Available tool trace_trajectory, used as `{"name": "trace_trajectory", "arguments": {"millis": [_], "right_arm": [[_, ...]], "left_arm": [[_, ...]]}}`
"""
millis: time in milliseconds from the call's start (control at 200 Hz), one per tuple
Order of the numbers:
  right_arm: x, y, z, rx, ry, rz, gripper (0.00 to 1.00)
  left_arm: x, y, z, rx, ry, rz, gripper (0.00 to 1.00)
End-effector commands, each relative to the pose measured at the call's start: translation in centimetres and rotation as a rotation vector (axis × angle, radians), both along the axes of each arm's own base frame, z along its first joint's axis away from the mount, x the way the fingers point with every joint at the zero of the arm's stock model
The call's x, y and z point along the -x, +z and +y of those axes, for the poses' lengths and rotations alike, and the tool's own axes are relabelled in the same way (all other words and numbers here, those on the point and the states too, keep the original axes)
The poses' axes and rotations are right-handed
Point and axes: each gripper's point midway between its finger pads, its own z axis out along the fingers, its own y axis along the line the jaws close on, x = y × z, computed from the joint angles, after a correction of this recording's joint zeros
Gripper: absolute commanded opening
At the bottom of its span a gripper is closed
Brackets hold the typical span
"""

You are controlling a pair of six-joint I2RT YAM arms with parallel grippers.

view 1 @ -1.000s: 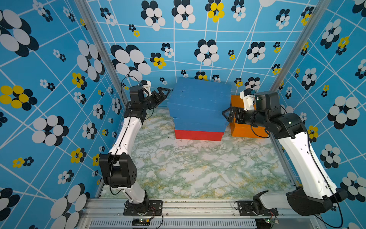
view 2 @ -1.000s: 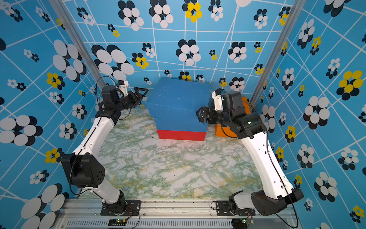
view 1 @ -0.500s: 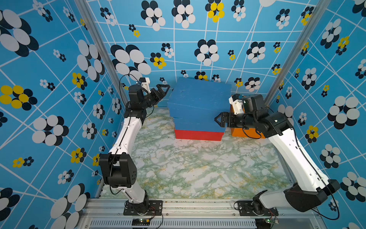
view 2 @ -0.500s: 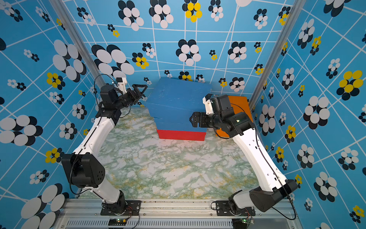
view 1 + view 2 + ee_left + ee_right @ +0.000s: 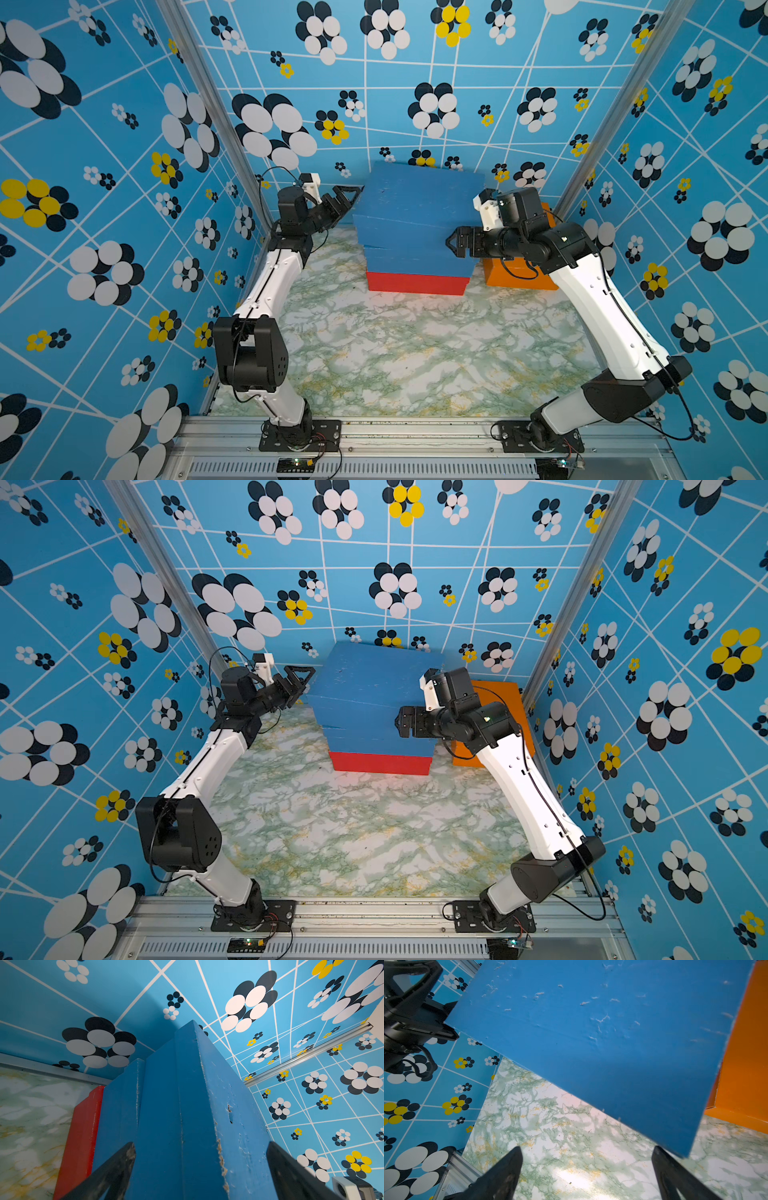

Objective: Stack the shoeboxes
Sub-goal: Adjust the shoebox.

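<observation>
At the back of the marbled surface (image 5: 415, 353), 2 blue shoeboxes (image 5: 419, 195) sit stacked on a red shoebox (image 5: 415, 283). The orange shoebox (image 5: 505, 696) stands just right of them, behind the right pincer (image 5: 451, 246), far from the left pincer (image 5: 350, 195). Both pincers are spread apart, empty.

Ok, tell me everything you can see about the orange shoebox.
The orange shoebox is a matte, solid-painted rectangular box. It lies flat on the marbled tabletop near the back corner, beside the stack of red and blue boxes and not on it. The right arm crosses in front and hides much of it. No gripper holds it. Whether it touches the stack cannot be told.
</observation>
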Motion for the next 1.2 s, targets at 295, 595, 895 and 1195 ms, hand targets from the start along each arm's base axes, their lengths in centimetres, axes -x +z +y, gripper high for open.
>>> {"name": "trace_trajectory", "arguments": {"millis": [295,595,895,1195], "right_arm": [[-1.8,-0.3,-1.8,0.058,-0.057,-0.004,0.99],[-2.4,-0.5,-2.4,0.065,-0.073,-0.001,0.99],[-3.1,-0.6,-2.9,0.060,-0.086,0.005,0.99],[-3.5,-0.7,-3.0,0.056,-0.090,0.008,0.99]], "left_arm": [[1.0,1.5,-2.0,0.007,-0.049,-0.059,0.99],[1.7,1.6,-2.6,0.008,-0.055,-0.064,1.00],[2.8,2.5,-2.8,0.010,-0.058,-0.083,0.99],[3.3,2.8,-3.2,0.008,-0.067,-0.089,0.99]]}}
